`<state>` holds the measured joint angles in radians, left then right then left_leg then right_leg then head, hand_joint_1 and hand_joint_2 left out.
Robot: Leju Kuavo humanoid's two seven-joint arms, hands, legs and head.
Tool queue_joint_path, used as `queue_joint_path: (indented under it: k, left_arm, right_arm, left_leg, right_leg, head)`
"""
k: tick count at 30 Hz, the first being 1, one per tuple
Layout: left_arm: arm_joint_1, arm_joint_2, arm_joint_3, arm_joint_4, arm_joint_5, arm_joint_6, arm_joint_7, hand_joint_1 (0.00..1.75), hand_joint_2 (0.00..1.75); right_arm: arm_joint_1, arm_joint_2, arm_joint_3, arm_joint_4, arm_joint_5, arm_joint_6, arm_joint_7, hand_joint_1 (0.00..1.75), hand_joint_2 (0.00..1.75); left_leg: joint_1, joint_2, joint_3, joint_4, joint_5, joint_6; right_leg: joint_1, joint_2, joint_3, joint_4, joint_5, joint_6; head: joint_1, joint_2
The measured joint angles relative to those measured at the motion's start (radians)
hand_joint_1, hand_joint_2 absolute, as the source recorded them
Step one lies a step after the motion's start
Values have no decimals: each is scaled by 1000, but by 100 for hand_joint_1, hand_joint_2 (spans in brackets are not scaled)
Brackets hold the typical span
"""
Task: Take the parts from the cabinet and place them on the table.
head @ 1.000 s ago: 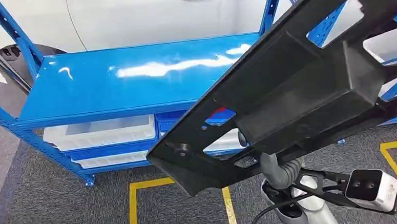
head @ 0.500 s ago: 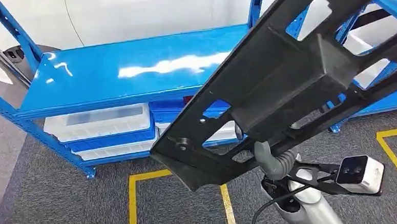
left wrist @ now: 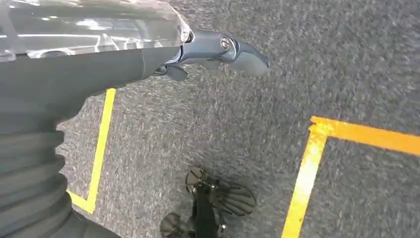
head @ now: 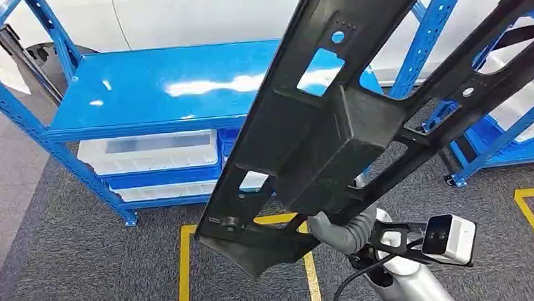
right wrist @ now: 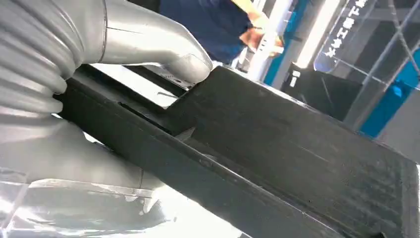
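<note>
A long black part (head: 359,118) is carried slantwise across the head view, its near end low over the yellow floor marking (head: 185,272) and its far end raised up to the right past the blue upright (head: 429,35); the chief risk is judged to be a collision, since the raised end reaches in among the shelving uprights and could be knocked against them if the robot is turned or walked closer; a knock there could twist the part out of the grasp; a second risk is tipping, because the part is gripped close to its near end and most of its length overhangs far beyond the hold; the blue table top (head: 171,86), bare and glossy, lies to the left and farther off, so the part is not yet over it.

The right hand (right wrist: 94,64) is closed on the black part; in the right wrist view the thumb is pressed on one face and the rest of the hand is wrapped beneath the edge; the part runs away from the hand, down and to the right.

The left hand (left wrist: 218,52) hangs over the grey carpet (left wrist: 307,59) with nothing held, its fingers loosely apart as far as can be seen.
</note>
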<state>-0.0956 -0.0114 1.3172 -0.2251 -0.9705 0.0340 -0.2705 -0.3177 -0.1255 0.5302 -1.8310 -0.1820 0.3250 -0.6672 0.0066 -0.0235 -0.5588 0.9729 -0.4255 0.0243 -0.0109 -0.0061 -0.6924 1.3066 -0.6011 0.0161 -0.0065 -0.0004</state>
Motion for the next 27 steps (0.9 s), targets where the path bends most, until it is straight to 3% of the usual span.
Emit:
queue_joint_path:
  k: [1, 2, 3, 4, 5, 8, 9, 10, 11, 13, 14, 15, 16, 18, 19, 20, 24, 25, 26, 27]
  left_arm:
    - [2, 0, 0, 0, -4, 0, -2, 0, 175]
    - [2, 0, 0, 0, -5, 0, -3, 0, 175]
    - [1, 0, 0, 0, -5, 0, -5, 0, 175]
    - [1, 0, 0, 0, -5, 0, -5, 0, 175]
    - [-2, 0, 0, 0, -5, 0, -5, 0, 175]
    - [4, 0, 0, 0, -5, 1, -5, 0, 175]
    - [6, 3, 0, 0, -5, 1, -5, 0, 175]
    - [7, 1, 0, 0, -5, 2, -5, 0, 175]
    - [5, 1, 0, 0, -5, 2, -5, 0, 175]
    - [2, 2, 0, 0, -5, 2, -5, 0, 175]
    - [3, 1, 0, 0, -5, 2, -5, 0, 175]
    - [5, 0, 0, 0, -5, 2, -5, 0, 175]
    - [7, 1, 0, 0, -5, 2, -5, 0, 175]
    - [7, 2, 0, 0, -8, -2, -6, 0, 175]
    - [6, 2, 0, 0, -15, -2, -9, 0, 175]
    - [3, 2, 0, 0, -18, -4, -8, 0, 175]
    - [17, -1, -1, 0, -31, -26, 2, 0, 175]
    - [22, -4, -1, 0, -31, -36, 3, 0, 175]
    - [21, -8, -1, 0, -32, -43, 4, 0, 175]
    - [19, -8, -1, 0, -32, -46, 4, 0, 175]
  right_arm:
    - [1, 1, 0, -4, 5, 2, 0, 175, 175]
    - [2, 2, -1, -8, 6, 2, 2, 175, 175]
    - [1, 3, -2, -13, 7, 2, 3, 175, 175]
    - [1, 3, -4, -16, 7, 2, 3, 175, 175]
    - [2, 5, -5, -20, 8, 2, 3, 175, 175]
    - [4, 6, -7, -27, 9, 2, 3, 175, 175]
    - [4, 8, -8, -29, 9, 2, 3, 175, 175]
    - [4, 11, -8, -29, 9, 2, 3, 175, 175]
    - [5, 13, -8, -33, 9, 2, 3, 175, 175]
    - [6, 13, -8, -34, 9, 2, 3, 175, 175]
    - [7, 13, -8, -34, 9, 2, 3, 175, 175]
    - [9, 13, -8, -34, 9, 2, 3, 175, 175]
    - [9, 13, -8, -34, 9, 2, 3, 175, 175]
    - [13, 15, -9, -35, 23, 2, 2, 175, 175]
    - [24, 18, -12, -40, 38, 2, -2, 175, 175]
    - [40, 20, -17, -48, 62, 6, -10, 175, 175]
    - [102, 36, -26, -73, 127, 39, -23, 175, 175]
    - [114, 41, -34, -82, 134, 48, -24, 175, 175]
    - [128, 44, -44, -95, 140, 58, -25, 175, 175]
    - [140, 45, -52, -105, 143, 65, -29, 175, 175]
  left_leg:
    - [0, -7, -2, 5, -1, -1]
    - [0, -17, -3, 11, -2, -4]
    - [0, -26, -5, 19, -6, -8]
    - [1, -33, -13, 26, -8, -12]
    - [-5, -41, -23, 40, -10, -17]
    - [3, -60, -34, 32, 1, -36]
    - [3, -60, -37, 35, -2, -41]
    - [2, -23, -44, 55, -19, -45]
    - [3, -2, -70, 110, -55, -50]
    - [7, 10, -141, 264, -126, -58]
    - [9, 12, -172, 328, -145, -62]
    - [11, 13, -179, 343, -137, -64]
    - [12, 16, -161, 309, -110, -64]
    - [12, 35, -68, 134, -23, -59]
    - [10, 78, -24, 51, -2, -53]
    - [-5, 95, -18, 31, -13, -45]
    - [-2, 54, -25, 26, -7, -19]
    - [2, 47, -19, 20, -2, -12]
    - [3, 39, -21, 18, 0, -4]
    - [3, 30, -22, 19, 3, 0]
  right_leg:
    - [-2, 1, 24, -45, 35, 0]
    - [-3, 5, 62, -122, 80, -2]
    - [-5, 21, 109, -218, 127, -4]
    - [-6, 59, 133, -270, 128, -8]
    - [-7, 64, 136, -290, 123, -8]
    - [1, 45, 127, -282, 127, -20]
    - [-9, 33, 130, -294, 135, -30]
    - [-9, 24, 133, -299, 137, -35]
    - [-8, 14, 133, -299, 138, -39]
    - [-6, -8, 132, -299, 137, -40]
    - [-6, -18, 131, -299, 136, -41]
    - [-5, -28, 132, -298, 136, -41]
    - [-5, -37, 132, -298, 135, -40]
    - [-5, -54, 138, -297, 131, -35]
    - [-2, -62, 142, -297, 128, -30]
    - [6, -71, 141, -294, 124, -24]
    - [6, -104, 152, -301, 122, -2]
    - [-1, -76, 150, -287, 106, 4]
    - [-2, -33, 127, -239, 71, 5]
    - [-2, -12, 93, -165, 31, 5]
  head:
    - [0, 0]
    - [0, 0]
    - [0, 0]
    - [0, 0]
    - [0, 0]
    - [0, 0]
    - [0, 0]
    - [0, 0]
    - [0, 0]
    - [0, 0]
    - [0, 0]
    - [0, 0]
    - [0, 0]
    - [0, 0]
    - [0, 0]
    - [0, 0]
    - [0, 0]
    - [0, 0]
    - [0, 0]
    - [0, 0]
